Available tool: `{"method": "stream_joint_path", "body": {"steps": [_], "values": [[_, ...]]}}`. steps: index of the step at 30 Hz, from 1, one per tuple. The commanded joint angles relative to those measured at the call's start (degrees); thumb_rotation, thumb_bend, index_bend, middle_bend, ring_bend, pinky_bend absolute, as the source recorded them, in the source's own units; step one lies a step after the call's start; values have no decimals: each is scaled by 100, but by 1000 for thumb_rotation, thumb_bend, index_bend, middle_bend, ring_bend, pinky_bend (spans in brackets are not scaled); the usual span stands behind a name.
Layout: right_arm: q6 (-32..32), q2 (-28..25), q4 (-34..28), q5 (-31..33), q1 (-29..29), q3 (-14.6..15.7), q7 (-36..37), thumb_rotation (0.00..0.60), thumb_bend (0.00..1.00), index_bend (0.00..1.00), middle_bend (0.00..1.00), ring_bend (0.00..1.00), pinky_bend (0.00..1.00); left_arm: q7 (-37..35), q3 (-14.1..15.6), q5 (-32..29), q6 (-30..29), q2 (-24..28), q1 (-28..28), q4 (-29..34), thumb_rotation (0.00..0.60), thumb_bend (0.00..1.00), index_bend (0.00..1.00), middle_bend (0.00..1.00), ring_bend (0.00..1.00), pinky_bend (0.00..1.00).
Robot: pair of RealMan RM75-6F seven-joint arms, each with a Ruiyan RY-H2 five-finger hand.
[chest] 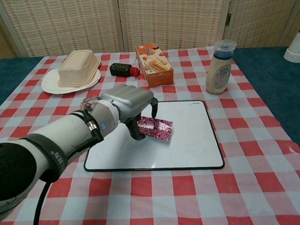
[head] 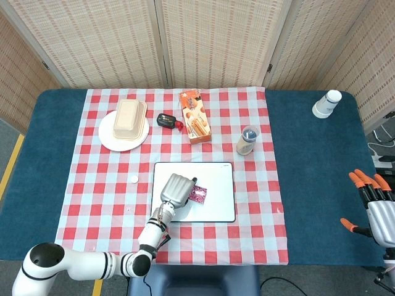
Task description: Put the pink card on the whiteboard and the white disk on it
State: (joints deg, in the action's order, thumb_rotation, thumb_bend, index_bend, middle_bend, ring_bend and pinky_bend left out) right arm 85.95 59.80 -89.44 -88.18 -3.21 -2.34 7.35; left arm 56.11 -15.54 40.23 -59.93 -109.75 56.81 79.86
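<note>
Pink card [chest: 156,127] lay on the whiteboard [chest: 191,140], mid-frame.
My left hand [chest: 131,104] held its left end, fingers curled down; the white disk [head: 133,179] sat left of the board on the cloth.

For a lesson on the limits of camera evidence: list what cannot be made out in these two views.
- Head view: the left hand covers part of the pink card; whether it grips it is unclear.
- Chest view: the white disk is hidden behind the left arm.
- Head view: the right hand is cut off by the frame edge.
- Chest view: the stacked cups are cropped at the edge.
</note>
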Motion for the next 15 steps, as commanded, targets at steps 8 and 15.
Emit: {"method": "stream_joint_path", "body": {"steps": [8, 15], "values": [[-40, -9, 16, 12, -14, -8, 43, 600, 53, 66, 26, 0, 53, -240, 84, 48, 144, -102, 116, -647, 600, 255, 355, 1000, 1000, 1000], [-99, 23, 6, 19, -37, 1, -43, 600, 53, 66, 25, 0, 53, -211, 202, -54, 201, 251, 38, -353, 600, 238, 269, 1000, 1000, 1000]]}}
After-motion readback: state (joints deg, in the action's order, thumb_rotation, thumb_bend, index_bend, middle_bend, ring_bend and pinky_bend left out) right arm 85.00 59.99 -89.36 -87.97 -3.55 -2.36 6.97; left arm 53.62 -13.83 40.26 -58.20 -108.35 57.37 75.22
